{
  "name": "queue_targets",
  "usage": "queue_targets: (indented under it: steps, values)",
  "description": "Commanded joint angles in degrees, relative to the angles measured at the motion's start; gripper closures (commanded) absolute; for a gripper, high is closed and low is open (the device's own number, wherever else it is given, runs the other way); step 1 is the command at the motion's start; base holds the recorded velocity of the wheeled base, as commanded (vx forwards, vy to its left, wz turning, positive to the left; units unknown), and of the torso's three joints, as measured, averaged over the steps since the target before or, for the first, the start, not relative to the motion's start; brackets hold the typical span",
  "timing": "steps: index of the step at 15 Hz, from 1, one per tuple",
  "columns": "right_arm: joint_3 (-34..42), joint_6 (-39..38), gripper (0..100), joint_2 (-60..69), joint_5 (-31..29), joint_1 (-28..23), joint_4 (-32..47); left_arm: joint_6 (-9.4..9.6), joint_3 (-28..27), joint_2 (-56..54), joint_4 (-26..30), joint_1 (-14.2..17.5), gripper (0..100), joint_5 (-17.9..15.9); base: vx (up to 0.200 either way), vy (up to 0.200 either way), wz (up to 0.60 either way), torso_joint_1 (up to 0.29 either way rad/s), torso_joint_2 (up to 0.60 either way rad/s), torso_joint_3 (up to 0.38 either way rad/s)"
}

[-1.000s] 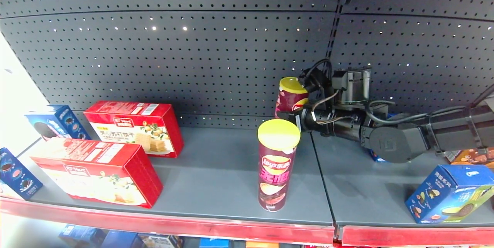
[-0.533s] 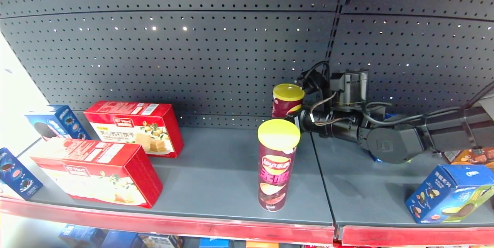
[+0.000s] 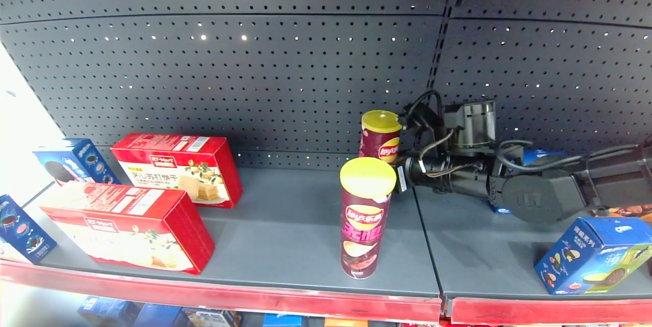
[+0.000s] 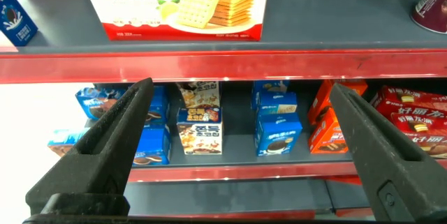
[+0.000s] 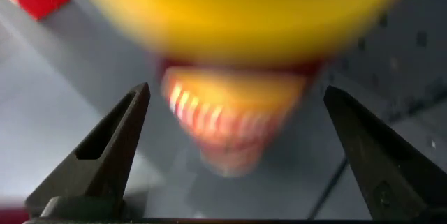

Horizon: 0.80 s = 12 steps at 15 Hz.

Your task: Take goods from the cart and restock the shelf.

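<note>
Chip canister with a yellow lid (image 3: 367, 217) stands upright close to the red front rail (image 3: 219, 294) of the shelf (image 3: 285, 230). Left of it along the front lie a red cracker box (image 3: 127, 225) and a blue cookie box (image 3: 23, 233). Far to the right, another blue cookie box (image 3: 593, 254) sits tilted. The left pincer (image 4: 240, 84) hangs spread before the front of the shelving, empty, facing a lower shelf stocked with small cookie boxes (image 4: 201, 128).

Farther back, a second red cracker box (image 3: 175, 164) and a blue box (image 3: 76, 159) stand toward the pegboard wall (image 3: 254, 87). A second chip canister (image 3: 380, 136) is upright just behind the front one, which hides its base. The right pincer (image 5: 236, 90) reaches in from the right at this rear canister. Its fingers (image 5: 105, 154) are spread wide on either side of the tube and apart from it.
</note>
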<state>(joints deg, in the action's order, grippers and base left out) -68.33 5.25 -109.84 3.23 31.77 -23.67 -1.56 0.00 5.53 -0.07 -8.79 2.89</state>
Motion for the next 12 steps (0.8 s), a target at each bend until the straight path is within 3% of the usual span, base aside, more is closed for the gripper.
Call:
queue_targets:
  steps: [1, 10, 12]
  values:
    - [4.17, 0.2, 0, 4.63, -0.07, -0.39, 0.03, -0.02, 0.0, 0.09, -0.01, 0.0, 0, 0.01, 0.0, 0.0, 0.0, 0.0, 0.0, 0.0]
    - [12.87, 0.37, 0, 11.05, -1.38, -1.45, 0.12, -0.02, 0.0, 0.09, -0.01, 0.0, 0, 0.01, 0.0, 0.0, 0.0, 0.0, 0.0, 0.0]
    - [13.84, 0.2, 0, 10.96, -6.66, -1.62, 0.21, -0.02, 0.0, 0.09, -0.01, 0.0, 0, 0.01, 0.0, 0.0, 0.0, 0.0, 0.0, 0.0]
